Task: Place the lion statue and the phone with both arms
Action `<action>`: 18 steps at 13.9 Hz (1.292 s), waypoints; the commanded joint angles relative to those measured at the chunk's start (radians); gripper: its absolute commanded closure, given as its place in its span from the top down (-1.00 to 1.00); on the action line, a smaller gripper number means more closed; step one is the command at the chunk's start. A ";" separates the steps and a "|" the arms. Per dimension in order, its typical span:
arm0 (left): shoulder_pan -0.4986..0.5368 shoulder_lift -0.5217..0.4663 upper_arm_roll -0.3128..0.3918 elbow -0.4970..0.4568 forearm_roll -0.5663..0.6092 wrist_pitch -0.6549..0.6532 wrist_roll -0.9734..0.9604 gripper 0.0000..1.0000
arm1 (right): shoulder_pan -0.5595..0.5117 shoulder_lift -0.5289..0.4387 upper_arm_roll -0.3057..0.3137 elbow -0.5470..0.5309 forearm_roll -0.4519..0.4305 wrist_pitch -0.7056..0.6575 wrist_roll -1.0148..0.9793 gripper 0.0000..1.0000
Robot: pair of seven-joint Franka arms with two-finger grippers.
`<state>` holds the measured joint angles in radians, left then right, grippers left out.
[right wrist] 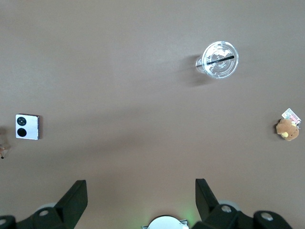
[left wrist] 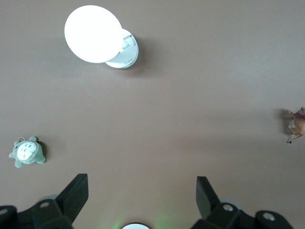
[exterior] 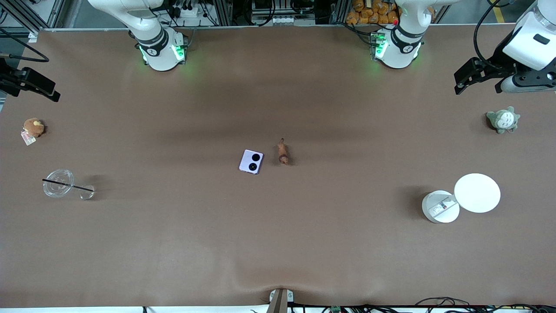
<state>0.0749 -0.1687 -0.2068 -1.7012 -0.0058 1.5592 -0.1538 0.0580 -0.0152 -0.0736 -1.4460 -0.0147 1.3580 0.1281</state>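
Observation:
The lavender phone (exterior: 251, 161) lies flat in the middle of the brown table (exterior: 278, 243), its two black camera circles facing up; the right wrist view shows this phone (right wrist: 27, 126) too. Close beside it, toward the left arm's end, lies the small reddish-brown lion statue (exterior: 282, 153), also at the rim of the left wrist view (left wrist: 298, 125). My left gripper (exterior: 467, 78) (left wrist: 141, 184) hangs open and empty high over the left arm's end of the table. My right gripper (exterior: 30, 82) (right wrist: 140, 187) hangs open and empty over the right arm's end.
A grey-white plush (exterior: 503, 120) and a white round container (exterior: 441, 206) with its lid (exterior: 477, 193) leaning on it sit at the left arm's end. A brown plush with a tag (exterior: 33, 127) and a clear cup with a straw (exterior: 58, 183) sit at the right arm's end.

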 commanded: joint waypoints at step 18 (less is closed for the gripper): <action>-0.021 0.087 -0.042 0.063 -0.019 -0.034 -0.003 1.00 | 0.028 -0.022 -0.051 -0.050 0.035 0.056 -0.019 1.00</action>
<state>0.0577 -0.1106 -0.2270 -1.6564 -0.0067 1.5431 -0.1539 0.0824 -0.0155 -0.1210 -1.4671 0.0004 1.3930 0.1216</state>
